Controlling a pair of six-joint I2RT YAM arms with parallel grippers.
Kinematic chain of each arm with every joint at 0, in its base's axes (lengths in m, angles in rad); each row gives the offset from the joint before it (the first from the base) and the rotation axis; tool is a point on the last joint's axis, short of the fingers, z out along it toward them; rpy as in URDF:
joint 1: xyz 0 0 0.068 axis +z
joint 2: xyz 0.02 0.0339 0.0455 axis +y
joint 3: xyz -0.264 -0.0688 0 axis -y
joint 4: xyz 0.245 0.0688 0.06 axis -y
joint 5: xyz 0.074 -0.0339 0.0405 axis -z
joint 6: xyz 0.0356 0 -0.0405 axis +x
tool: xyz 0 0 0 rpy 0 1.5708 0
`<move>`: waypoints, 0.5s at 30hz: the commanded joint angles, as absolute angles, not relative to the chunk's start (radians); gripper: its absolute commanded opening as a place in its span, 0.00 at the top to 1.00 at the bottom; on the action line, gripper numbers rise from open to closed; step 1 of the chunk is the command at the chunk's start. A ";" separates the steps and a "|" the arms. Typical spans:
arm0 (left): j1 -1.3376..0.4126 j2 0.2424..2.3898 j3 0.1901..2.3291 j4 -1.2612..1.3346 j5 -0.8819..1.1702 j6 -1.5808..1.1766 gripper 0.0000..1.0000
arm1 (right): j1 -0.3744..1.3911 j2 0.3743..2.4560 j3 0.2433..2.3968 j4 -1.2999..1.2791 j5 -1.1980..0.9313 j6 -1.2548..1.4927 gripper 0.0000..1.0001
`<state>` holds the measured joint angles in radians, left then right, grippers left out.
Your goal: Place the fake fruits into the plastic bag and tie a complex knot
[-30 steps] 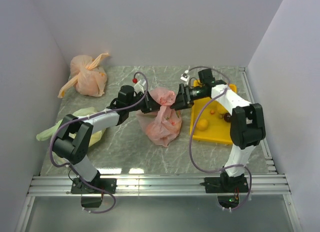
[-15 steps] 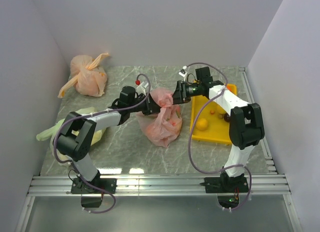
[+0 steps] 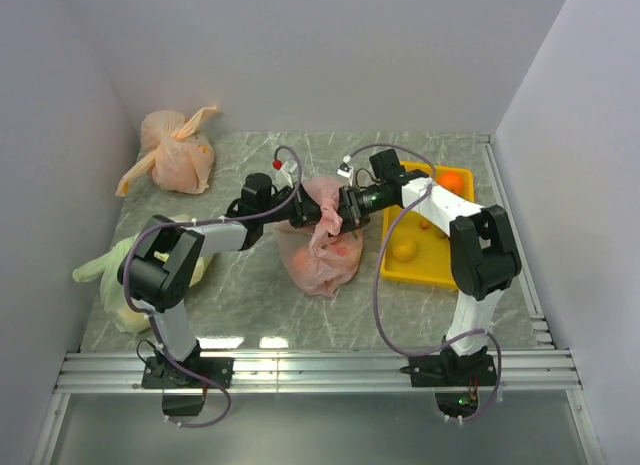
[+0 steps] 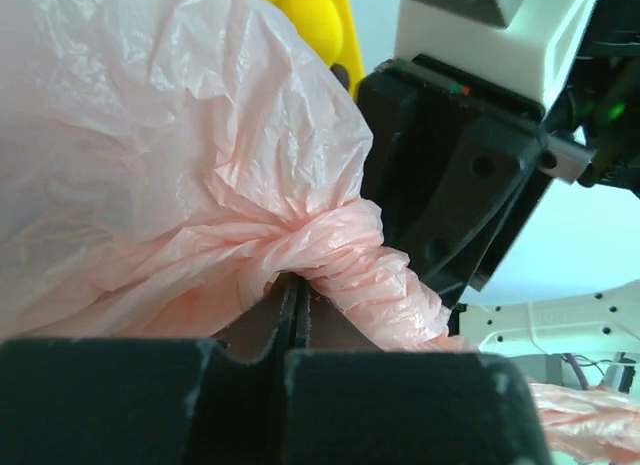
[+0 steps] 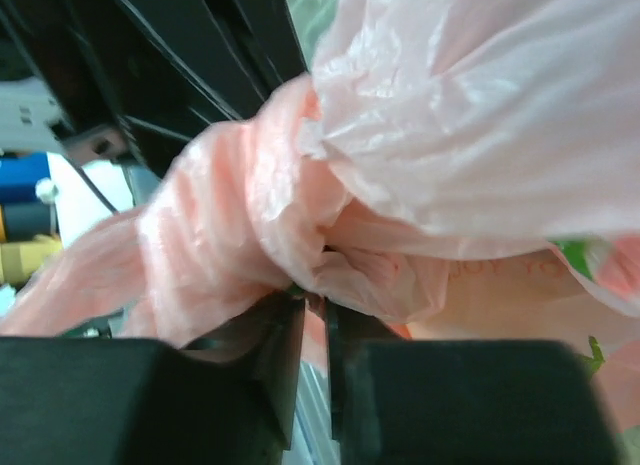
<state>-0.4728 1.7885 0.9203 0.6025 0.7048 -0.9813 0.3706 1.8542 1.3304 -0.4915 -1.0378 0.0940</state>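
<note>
The pink plastic bag stands mid-table with fake fruits showing faintly through it. Its top is gathered into a twisted pink handle strip, the knot area; whether it is tied tight I cannot tell. My left gripper is shut on the base of that strip, coming in from the left. From the right, my right gripper meets it, jaws nearly together and pinching bunched pink plastic at their tips. More fake fruits lie in the yellow tray.
An orange-peach tied bag sits at the back left. A yellow-green bag lies at the left edge under my left arm. The yellow tray is right of the pink bag, with an orange fruit at its far corner. Walls close in three sides.
My right gripper has moved left from the tray side to the bag's top and its jaws have narrowed onto the plastic. The left gripper kept its hold, its arm folding inward.
</note>
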 commanded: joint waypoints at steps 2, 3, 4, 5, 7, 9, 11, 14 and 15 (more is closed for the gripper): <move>-0.474 1.781 0.953 0.733 0.749 -1.016 1.00 | 0.353 1.868 1.438 -0.664 -1.049 -0.040 0.62; -0.469 1.776 0.948 0.730 0.753 -1.014 1.00 | 0.342 1.865 1.457 -0.678 -1.036 -0.043 0.58; -0.471 1.772 0.942 0.727 0.759 -1.012 1.00 | 0.330 1.864 1.474 -0.692 -1.031 -0.043 0.54; -0.469 1.767 0.933 0.723 0.761 -1.009 1.00 | 0.307 1.858 1.498 -0.707 -1.031 -0.035 0.49; -0.468 1.756 0.925 0.719 0.772 -0.997 1.00 | 0.279 1.852 1.511 -0.719 -1.049 -0.038 0.44; -0.465 1.752 0.925 0.707 0.779 -0.989 1.00 | 0.247 1.832 1.502 -0.707 -1.061 -0.026 0.44; -0.466 1.752 0.925 0.704 0.788 -0.982 1.00 | 0.232 1.807 1.458 -0.620 -1.081 0.044 0.44; -0.462 1.759 0.928 0.707 0.801 -0.985 1.00 | 0.224 1.805 1.415 -0.517 -1.074 0.127 0.47; -0.463 1.763 0.930 0.719 0.804 -0.986 1.00 | 0.233 1.810 1.408 -0.497 -1.063 0.144 0.47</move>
